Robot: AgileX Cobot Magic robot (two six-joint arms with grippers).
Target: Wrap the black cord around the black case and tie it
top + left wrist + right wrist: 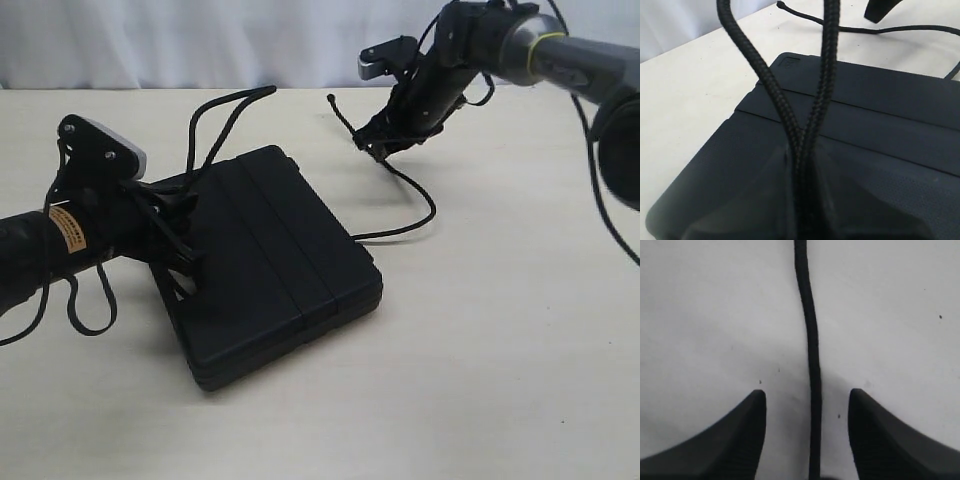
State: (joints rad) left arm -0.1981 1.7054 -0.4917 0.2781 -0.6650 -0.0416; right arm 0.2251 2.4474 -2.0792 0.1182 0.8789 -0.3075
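Where the black cord [432, 205] meets the left jaws: two braided strands are pinched side by side, and the jaws are closed on them at the case's 9 o'clock edge.
Black cord, near strands: in the left wrist view the black cord [765, 80] splits into a V as it rises over the lid.
Black cord, loops: dark arcs stand above the case's 11 o'clock corner.
Black cord, loose run: it leaves the case's 3 o'clock edge and curves over the worktop [480, 380] up to the right jaws at 1 o'clock; its small tip juts out beyond them toward 10 o'clock.
Right jaws: open and raised off the worktop; the black cord [812, 340] runs down the middle of the gap, touching neither of the fingers [740, 440] where it shows.
Black case [270, 270]: lies flat on the worktop at the middle of the exterior view, turned corner-on.
Worktop: pale and matte.
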